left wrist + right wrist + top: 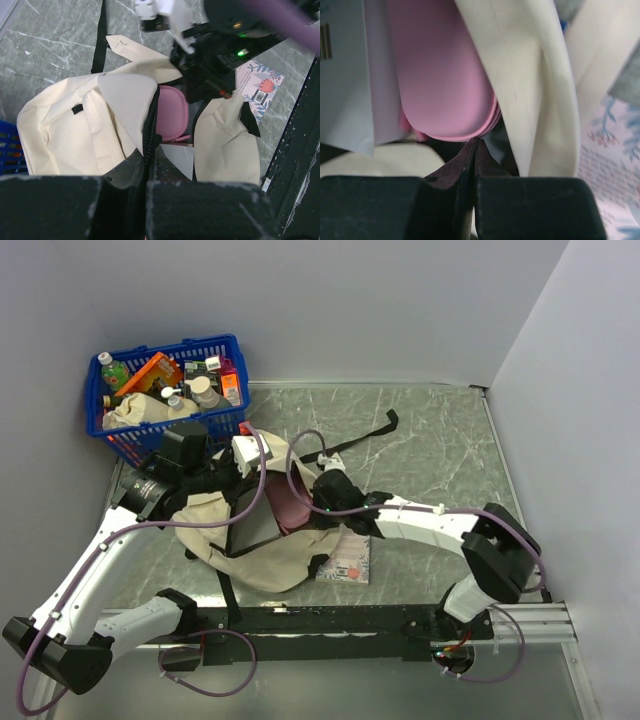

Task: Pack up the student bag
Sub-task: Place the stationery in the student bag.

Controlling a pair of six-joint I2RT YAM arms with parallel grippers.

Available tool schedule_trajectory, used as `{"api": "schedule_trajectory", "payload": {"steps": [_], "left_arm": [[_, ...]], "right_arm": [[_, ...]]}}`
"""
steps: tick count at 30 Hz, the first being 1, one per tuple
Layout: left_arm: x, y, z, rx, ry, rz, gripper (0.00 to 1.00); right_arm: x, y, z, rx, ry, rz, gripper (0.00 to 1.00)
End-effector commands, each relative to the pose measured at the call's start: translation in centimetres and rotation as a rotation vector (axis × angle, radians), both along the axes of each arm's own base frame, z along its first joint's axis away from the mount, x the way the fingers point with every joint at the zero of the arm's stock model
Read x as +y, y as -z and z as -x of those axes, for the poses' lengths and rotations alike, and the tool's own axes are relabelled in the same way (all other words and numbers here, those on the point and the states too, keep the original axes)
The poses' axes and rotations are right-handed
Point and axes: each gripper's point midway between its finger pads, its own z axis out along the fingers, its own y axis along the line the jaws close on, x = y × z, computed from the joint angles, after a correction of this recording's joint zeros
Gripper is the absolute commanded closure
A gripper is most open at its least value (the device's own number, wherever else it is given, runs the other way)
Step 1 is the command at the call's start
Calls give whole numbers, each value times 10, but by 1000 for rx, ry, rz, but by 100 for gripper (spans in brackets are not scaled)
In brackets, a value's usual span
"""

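Inspecting the grey marbled surface [430, 440] from overhead: the student bag [265, 565] lies slumped and open between the two arms, left of centre, with one black strap [365, 435] trailing toward the far right. A blue basket [120, 440] full of bottles and packets stands at the far left corner, just beyond the bag.

Left tool [147, 177]: fingers together, clamped on the bag's zipped opening edge, with the cream flap held up from the body of the bag.

Right tool [475, 147]: fingers pressed together inside the bag's mouth, tips touching the lower seam of a pink pouch [440, 75]. Whether they pinch the seam or only meet against it cannot be told.

The pouch stands in the opening between the raised flap and a second cream panel. A white sheet with a barcode [345, 75] lies against the pouch's left side in the right wrist view.

A booklet with a floral cover [345, 565] lies flat on the surface at the bag's right edge, partly under the fabric
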Motion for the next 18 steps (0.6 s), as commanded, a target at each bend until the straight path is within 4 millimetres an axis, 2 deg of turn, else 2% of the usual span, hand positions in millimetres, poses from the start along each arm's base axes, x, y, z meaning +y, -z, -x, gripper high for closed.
{"api": "schedule_trajectory", "payload": {"steps": [1,2,6,9,10,12,13,15,16,18], "left_arm": [[-6,-29,5,-99,49,55,99],[-5,-29,4,-99,47,52,99],[-5,-28,4,-105,43,52,99],[-2,-28,1,-115,23,44,99],[0,-24,0,-114,14,37,99],[4,-21,-3,-128,-15,21,99],[7,-12,-4,-118,-26,7,99],[10,-3,-4,-109,-41,-3,99],[11,1,-3,-105,-42,-10,99],[12,12,2,-92,-28,-22,99]], "right_arm": [[36,-34,-44,-108,36,-87,96],[43,-43,-50,-121,30,-100,95],[54,-45,-57,-123,12,-109,90],[44,-46,-51,-111,3,-98,73],[37,-63,-47,-131,11,-125,60],[10,-56,-35,-113,50,-100,48],[-2,-79,-27,-139,70,-146,37],[-37,-63,-10,-108,128,-86,27],[-49,-78,-2,-111,166,-131,16],[-86,-50,13,-31,237,-67,14]]}}
